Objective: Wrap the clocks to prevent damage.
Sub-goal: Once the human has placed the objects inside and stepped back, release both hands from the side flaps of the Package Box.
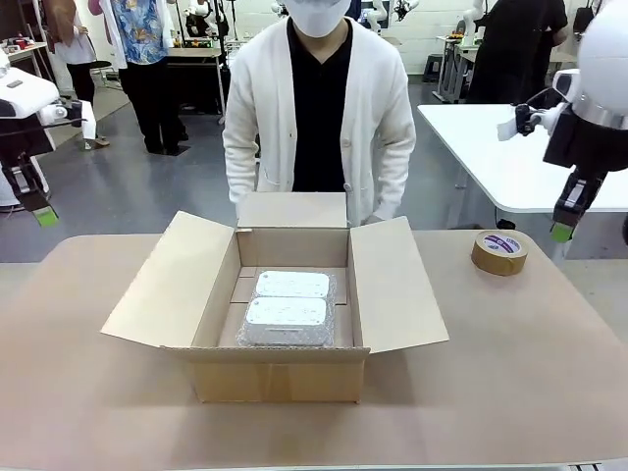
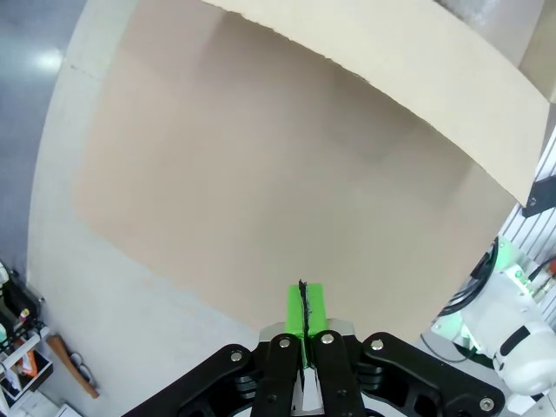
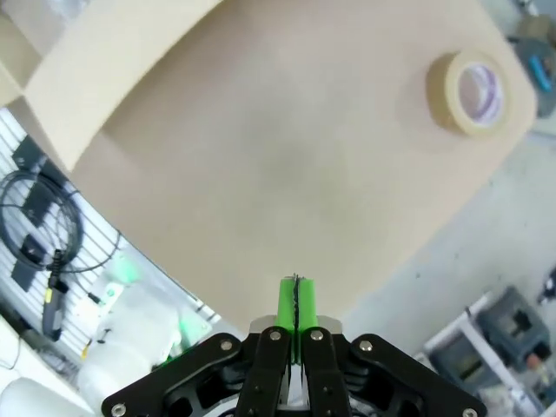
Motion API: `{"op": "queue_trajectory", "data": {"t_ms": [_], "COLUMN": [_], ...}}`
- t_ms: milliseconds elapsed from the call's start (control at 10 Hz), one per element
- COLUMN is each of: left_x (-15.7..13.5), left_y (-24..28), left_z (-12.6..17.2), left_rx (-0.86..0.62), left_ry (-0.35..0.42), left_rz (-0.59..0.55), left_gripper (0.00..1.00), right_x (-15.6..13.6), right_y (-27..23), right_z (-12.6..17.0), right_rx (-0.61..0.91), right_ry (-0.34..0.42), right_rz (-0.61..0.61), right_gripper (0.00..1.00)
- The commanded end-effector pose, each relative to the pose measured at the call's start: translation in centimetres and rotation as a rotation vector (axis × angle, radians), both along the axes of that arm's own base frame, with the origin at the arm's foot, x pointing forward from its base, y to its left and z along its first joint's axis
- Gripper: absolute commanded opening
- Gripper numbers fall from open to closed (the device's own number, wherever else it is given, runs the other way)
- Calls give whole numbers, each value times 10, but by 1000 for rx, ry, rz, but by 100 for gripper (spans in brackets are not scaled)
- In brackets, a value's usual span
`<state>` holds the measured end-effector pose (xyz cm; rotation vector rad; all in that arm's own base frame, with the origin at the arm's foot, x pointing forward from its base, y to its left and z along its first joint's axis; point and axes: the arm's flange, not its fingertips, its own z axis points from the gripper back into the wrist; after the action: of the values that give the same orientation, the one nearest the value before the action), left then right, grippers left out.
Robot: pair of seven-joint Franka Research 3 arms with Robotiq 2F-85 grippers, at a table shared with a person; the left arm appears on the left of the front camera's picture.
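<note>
The cardboard box (image 1: 280, 378) sits open in the middle of the table (image 1: 530, 383), and everything here is placed from it. On its floor lie the two clocks (image 1: 290, 298), white and flat, one behind the other and touching. Both are sheathed in bubble wrap (image 1: 285, 337), which shows as a crinkled clear edge along the nearer one. The flaps (image 1: 397, 285) are spread open, and the person (image 1: 319, 108) stands close behind the far one. A tape roll (image 1: 499, 252) lies flat on the table to the right of the box, well apart from the right flap.

The left gripper (image 1: 45, 217) hangs raised, well off to the left of the box, its fingers pressed together with nothing between the pads. The right gripper (image 1: 560, 232) hangs raised to the right of the box, just beyond the tape roll, likewise pinched together and empty.

Judging from this, the wrapping looks done and the clocks are packed, so closing the box seems to be the step in hand. To do it well, each arm should come in low from outside its own side flap. It should push with its closed fingertips near the flap's free edge, folding it inward gently so that it never bears down on the clocks. The short flaps are best folded first, so the side flaps meet over them ready for tape
</note>
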<state>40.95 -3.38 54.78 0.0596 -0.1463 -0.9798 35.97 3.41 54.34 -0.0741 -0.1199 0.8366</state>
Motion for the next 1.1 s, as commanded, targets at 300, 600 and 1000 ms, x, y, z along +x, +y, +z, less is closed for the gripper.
{"op": "queue_trajectory", "data": {"t_ms": [300, 600, 1000], "left_x": [-12, 1, -4], "left_y": [7, 13, 9], "left_z": [-6, -8, -13], "left_rx": [-23, -53, -33], "left_ry": [2, 64, 45], "left_rz": [13, -264, -242], "left_gripper": [0, 0, 0], "right_x": [-6, -5, -10], "right_y": [-7, 4, 15], "right_z": [-4, -20, -21], "right_rx": [46, -24, -13], "right_ry": [3, 82, 81], "right_rz": [18, 550, 520], "right_gripper": [1, 1, 1]}}
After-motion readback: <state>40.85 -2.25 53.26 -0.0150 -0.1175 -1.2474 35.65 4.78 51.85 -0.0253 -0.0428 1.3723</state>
